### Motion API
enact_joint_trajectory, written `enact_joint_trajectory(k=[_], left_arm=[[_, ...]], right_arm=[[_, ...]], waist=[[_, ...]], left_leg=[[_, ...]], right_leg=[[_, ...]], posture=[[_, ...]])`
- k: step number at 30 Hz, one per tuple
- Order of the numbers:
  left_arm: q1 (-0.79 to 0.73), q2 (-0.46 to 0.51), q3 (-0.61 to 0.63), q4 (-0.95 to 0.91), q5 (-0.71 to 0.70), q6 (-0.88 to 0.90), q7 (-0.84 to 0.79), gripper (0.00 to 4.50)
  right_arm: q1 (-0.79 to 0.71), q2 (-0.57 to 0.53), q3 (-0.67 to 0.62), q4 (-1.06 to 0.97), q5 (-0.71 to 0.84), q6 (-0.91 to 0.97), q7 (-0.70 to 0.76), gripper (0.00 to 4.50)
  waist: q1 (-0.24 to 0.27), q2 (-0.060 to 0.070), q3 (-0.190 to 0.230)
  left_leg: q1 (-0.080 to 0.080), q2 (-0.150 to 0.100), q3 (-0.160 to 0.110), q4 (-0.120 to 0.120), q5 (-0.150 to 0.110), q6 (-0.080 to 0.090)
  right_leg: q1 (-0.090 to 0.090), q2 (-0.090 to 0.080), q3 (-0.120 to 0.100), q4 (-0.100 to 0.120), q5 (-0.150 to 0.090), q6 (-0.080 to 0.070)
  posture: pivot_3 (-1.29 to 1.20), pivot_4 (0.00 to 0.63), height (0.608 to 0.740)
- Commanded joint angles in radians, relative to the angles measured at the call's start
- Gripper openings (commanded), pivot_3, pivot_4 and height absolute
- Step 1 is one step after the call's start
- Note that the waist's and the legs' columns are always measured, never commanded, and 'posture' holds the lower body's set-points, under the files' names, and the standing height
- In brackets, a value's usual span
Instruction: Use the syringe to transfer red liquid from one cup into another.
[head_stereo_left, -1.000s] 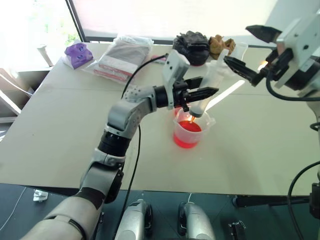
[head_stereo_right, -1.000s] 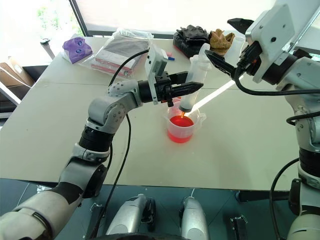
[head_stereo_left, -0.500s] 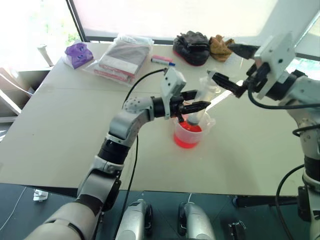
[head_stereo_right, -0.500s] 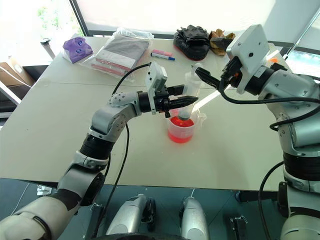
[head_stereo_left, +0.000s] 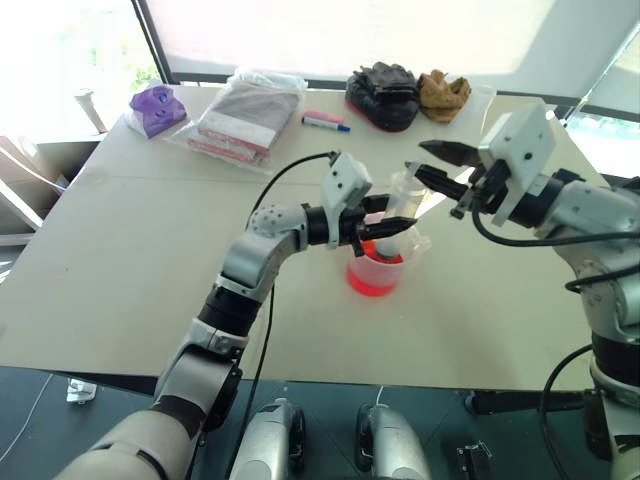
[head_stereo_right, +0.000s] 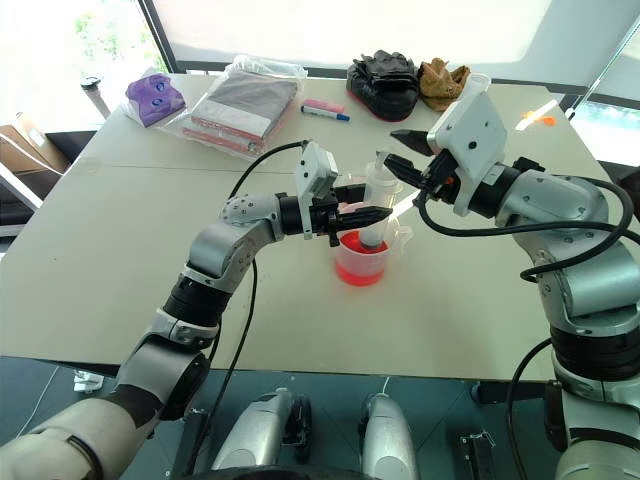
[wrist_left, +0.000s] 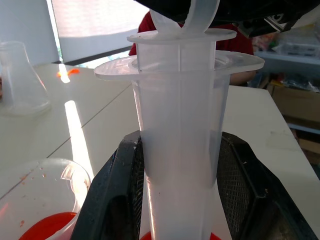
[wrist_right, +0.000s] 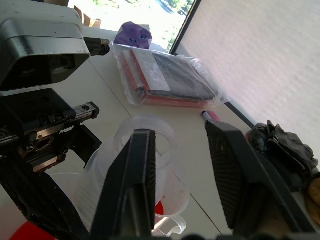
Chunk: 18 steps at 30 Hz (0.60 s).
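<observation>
Both arms crowd above the large beaker; bare table spreads wide around it.

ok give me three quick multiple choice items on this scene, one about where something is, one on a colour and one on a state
1. Where does the syringe stand?
A. upright over the larger beaker, its lower end down inside the rim
B. flat on the table by the marker pen
C. inside the plastic bag

2. What colour is the liquid in that beaker?
A. blue
B. red-orange
C. clear

3. What is the left gripper doing?
A. hanging open, away from everything
B. shut on the marker pen
C. shut on the syringe barrel

Answers:
1 A: the head views show the barrel rising out of the beaker's mouth.
2 B: the colour shows through the clear wall.
3 C: the left wrist view shows a black finger on each side of the clear barrel.
</observation>
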Motion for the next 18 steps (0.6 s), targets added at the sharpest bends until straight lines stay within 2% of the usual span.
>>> enact_joint_trajectory(k=[1, 18], left_arm=[[0.002, -0.006, -0.038, -0.043, 0.003, 0.003, -0.018, 1.55], [0.039, 0.011, -0.054, -0.084, 0.006, 0.027, -0.022, 1.55]], right_arm=[[-0.072, 0.008, -0.047, -0.008, -0.005, -0.044, -0.031, 0.09], [-0.098, 0.002, -0.055, 0.026, -0.031, -0.079, -0.044, 0.09]], waist=[[0.000, 0.000, 0.000], [0.000, 0.000, 0.000]], left_leg=[[0.000, 0.000, 0.000, 0.000, 0.000, 0.000], [0.000, 0.000, 0.000, 0.000, 0.000, 0.000]], right_leg=[[0.000, 0.000, 0.000, 0.000, 0.000, 0.000], [0.000, 0.000, 0.000, 0.000, 0.000, 0.000]], posture=[[0.00, 0.150, 0.740], [0.00, 0.150, 0.740]])
